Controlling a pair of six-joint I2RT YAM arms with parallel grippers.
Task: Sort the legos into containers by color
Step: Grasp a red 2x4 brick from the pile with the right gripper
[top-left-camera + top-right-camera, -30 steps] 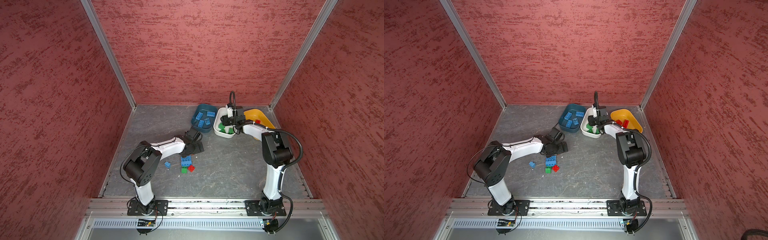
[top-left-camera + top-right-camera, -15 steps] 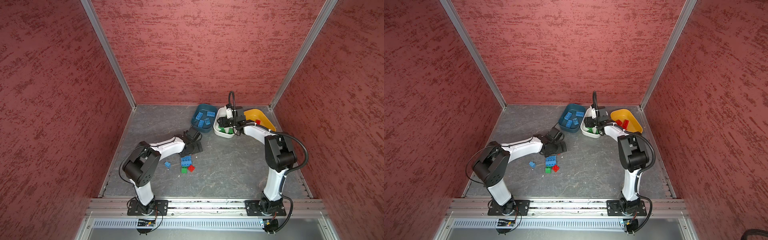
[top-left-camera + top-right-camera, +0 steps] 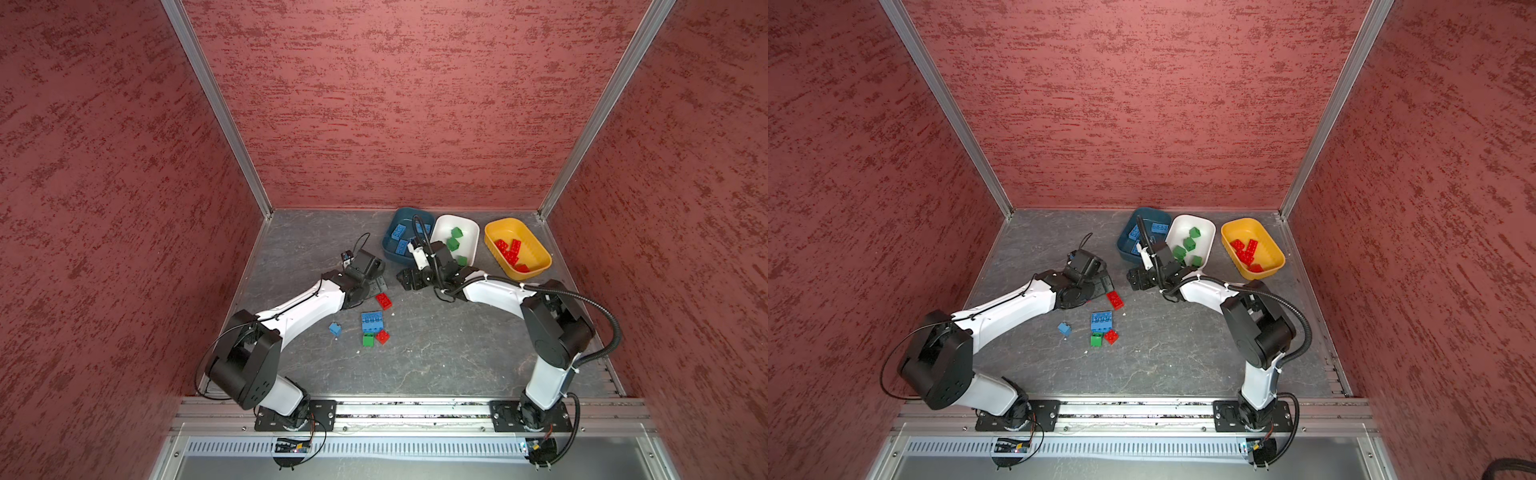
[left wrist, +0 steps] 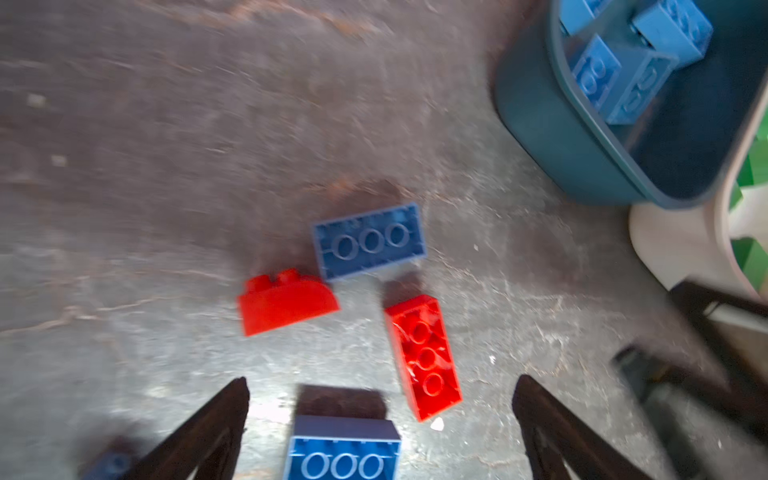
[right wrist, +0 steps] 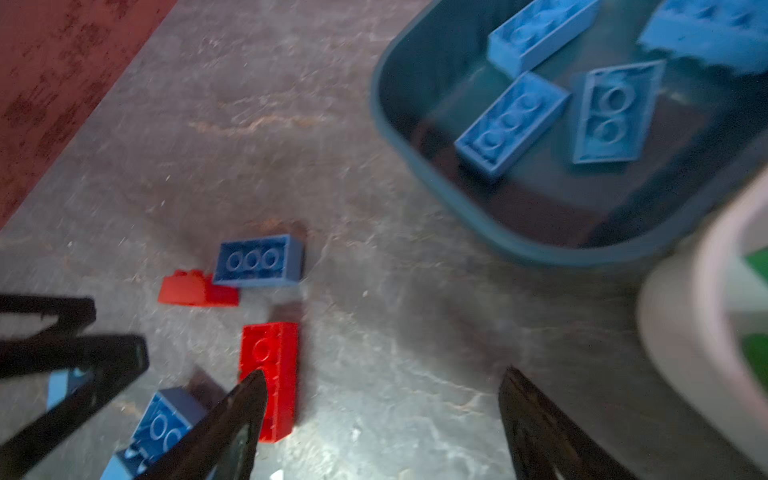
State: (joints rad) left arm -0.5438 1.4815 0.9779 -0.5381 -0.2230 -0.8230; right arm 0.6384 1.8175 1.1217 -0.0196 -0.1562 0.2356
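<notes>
While nothing is held, I judge we are between picks. In both top views, blue legos (image 3: 400, 230) sit in the teal tub (image 3: 388, 253), green in the white tub (image 3: 471, 232) beside it, red in the yellow tub (image 3: 536, 253) beyond; five loose ones (image 3: 372, 322) lie before the teal tub. Left wrist view: left gripper (image 4: 380, 381) spread wide above a blue brick (image 4: 343, 451), cut off by the frame. Right wrist view: right gripper (image 5: 381, 374) wide too, a finger (image 5: 232, 424) covering part of a red brick (image 5: 270, 349). Next I'd lower one arm alone, since they crowd. Blur smears both wrist views.
</notes>
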